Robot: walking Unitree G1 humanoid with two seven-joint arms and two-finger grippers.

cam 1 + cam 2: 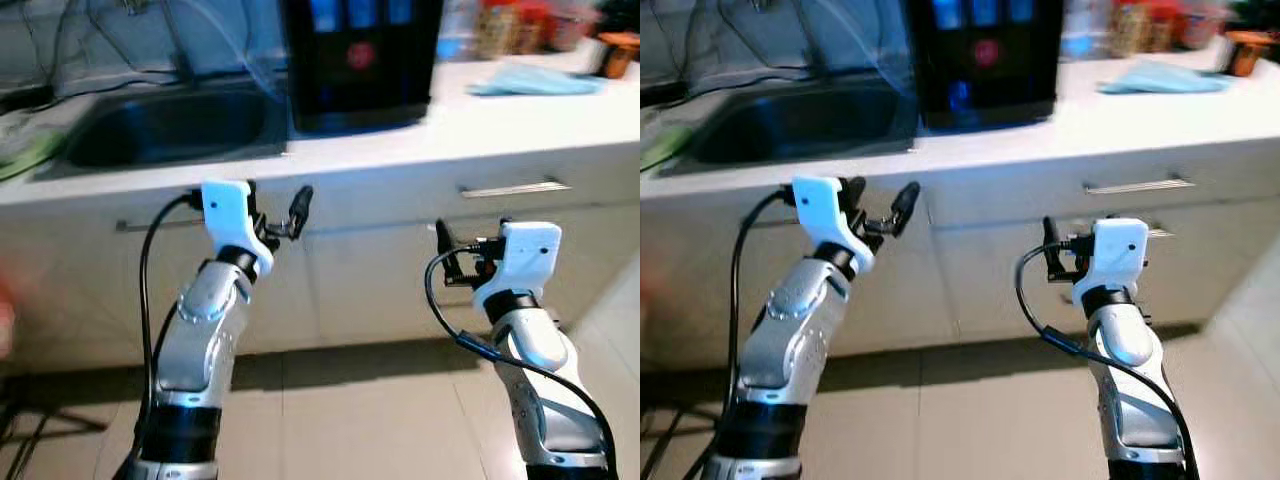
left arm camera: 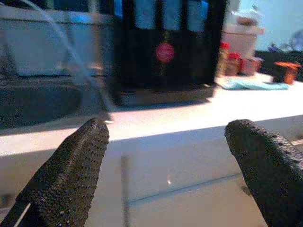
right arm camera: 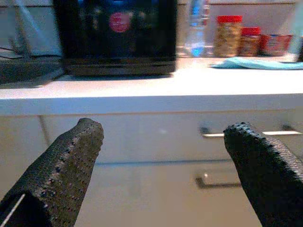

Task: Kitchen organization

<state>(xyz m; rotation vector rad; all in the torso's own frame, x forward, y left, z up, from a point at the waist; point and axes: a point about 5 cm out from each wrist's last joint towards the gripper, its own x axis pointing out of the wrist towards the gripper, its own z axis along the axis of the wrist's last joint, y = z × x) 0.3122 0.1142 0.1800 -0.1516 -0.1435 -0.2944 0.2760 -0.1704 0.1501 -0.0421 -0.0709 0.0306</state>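
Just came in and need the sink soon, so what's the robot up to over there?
Nothing is being handled yet. The robot stands facing the white counter, both arms raised in front of the cabinet fronts. The left tool and right tool are both open and empty, pointing toward the counter edge. On the counter sit a black appliance, a light blue cloth and some jars; the sink lies to its left.

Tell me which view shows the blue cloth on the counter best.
The left eye view: the blue cloth lies whole on the white counter, right of the black appliance. The right eye view matches it. Both wrist views catch only a thin edge-on strip of it.
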